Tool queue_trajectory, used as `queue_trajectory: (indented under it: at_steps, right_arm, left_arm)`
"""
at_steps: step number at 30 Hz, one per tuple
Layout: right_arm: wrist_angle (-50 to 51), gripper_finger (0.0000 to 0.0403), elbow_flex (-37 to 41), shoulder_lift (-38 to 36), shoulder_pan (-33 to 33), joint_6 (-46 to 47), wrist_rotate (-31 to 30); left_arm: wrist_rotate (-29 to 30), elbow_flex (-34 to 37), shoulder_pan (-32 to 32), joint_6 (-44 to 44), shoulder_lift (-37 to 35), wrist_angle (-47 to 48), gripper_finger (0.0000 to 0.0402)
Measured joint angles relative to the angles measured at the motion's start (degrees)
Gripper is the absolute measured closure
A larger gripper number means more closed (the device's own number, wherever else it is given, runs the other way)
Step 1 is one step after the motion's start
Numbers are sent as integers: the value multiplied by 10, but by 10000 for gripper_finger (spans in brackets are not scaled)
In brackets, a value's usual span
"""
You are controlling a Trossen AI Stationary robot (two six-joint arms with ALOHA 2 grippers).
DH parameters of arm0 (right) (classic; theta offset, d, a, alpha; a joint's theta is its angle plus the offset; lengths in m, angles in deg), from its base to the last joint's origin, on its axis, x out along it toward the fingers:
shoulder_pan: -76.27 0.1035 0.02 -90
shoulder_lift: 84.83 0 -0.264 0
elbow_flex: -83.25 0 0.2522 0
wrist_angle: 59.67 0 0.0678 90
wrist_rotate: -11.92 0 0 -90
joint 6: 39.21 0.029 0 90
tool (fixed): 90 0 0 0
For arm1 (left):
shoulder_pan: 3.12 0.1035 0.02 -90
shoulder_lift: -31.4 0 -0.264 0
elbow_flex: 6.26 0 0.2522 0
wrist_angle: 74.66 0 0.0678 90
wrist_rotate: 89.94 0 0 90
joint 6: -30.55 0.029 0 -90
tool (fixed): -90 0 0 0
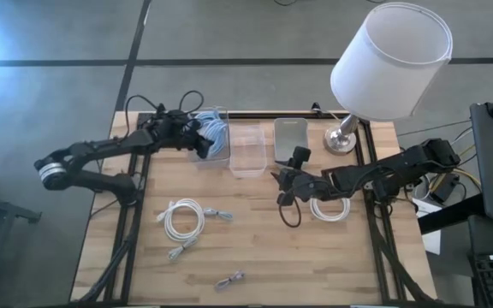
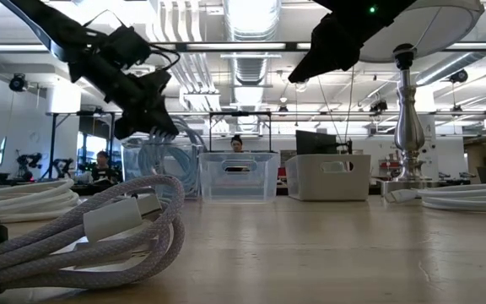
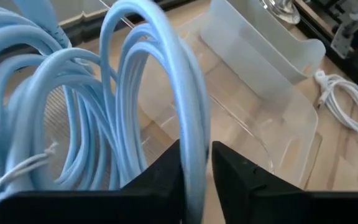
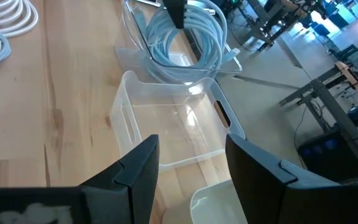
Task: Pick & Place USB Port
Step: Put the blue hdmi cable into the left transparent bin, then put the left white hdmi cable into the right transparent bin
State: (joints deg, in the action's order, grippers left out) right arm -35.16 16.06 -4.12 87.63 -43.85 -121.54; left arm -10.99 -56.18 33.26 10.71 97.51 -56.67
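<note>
A coil of light blue cable [image 1: 215, 134] sits in the clear bin [image 1: 222, 156] at the far left of the row of bins, its loops standing up [image 3: 73, 106]. My left gripper [image 3: 194, 180] is at that bin, above the coil [image 2: 163, 160], shut on one loop. My right gripper [image 4: 188, 168] is open and holds nothing. It hovers near the table's middle [image 1: 282, 190], facing the clear middle bin [image 4: 166, 130]. A white cable coil [image 1: 183, 218] lies flat on the wood to the left, and another [image 1: 328, 208] lies under my right arm. My left gripper pinches one upright loop of the blue cable [image 3: 191, 124] between its two fingers [image 3: 166, 177]. It comes from above, slanting from the table's left, with the fingers across the strand. The rest of the coil lies in the bin.
A pale opaque bin [image 1: 290, 137] stands right of the clear middle bin [image 1: 248, 150]. A lamp with a white shade [image 1: 390, 60] and a metal base [image 1: 342, 139] stands at the far right. A small bundled cable [image 1: 229, 279] lies near the near edge. A dark cable loop [image 1: 291, 214] is below my right gripper.
</note>
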Motion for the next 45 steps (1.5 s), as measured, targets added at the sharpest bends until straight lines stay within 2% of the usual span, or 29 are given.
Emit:
queue_trajectory:
  at_steps: [7, 15, 17, 23, 29, 35, 38, 42, 45]
  right_arm:
    - [1, 220, 0, 0, 0, 2, 0]
    - [2, 220, 0, 0, 0, 2, 0]
    - [2, 220, 0, 0, 0, 2, 0]
    - [1, 220, 0, 0, 0, 2, 0]
    - [1, 220, 0, 0, 0, 2, 1]
    - [1, 220, 0, 0, 0, 2, 3]
    - [2, 220, 0, 0, 0, 7, 14]
    - [3, 220, 0, 0, 0, 25, 21]
    - [12, 220, 0, 0, 0, 32, 21]
  left_arm:
    - [49, 0, 0, 53, -71, 66, 275]
    - [180, 0, 0, 96, -157, 109, 249]
    - [172, 0, -3, 95, -168, 101, 249]
    - [99, 0, -29, 99, -156, 61, 258]
    - [95, 0, -54, 97, -123, 61, 268]
    - [27, 0, -85, 98, -121, 60, 276]
    - [14, 0, -104, 101, -130, 60, 278]
    - [10, 0, -143, 129, -136, 63, 278]
    - [4, 0, -183, 182, -137, 93, 277]
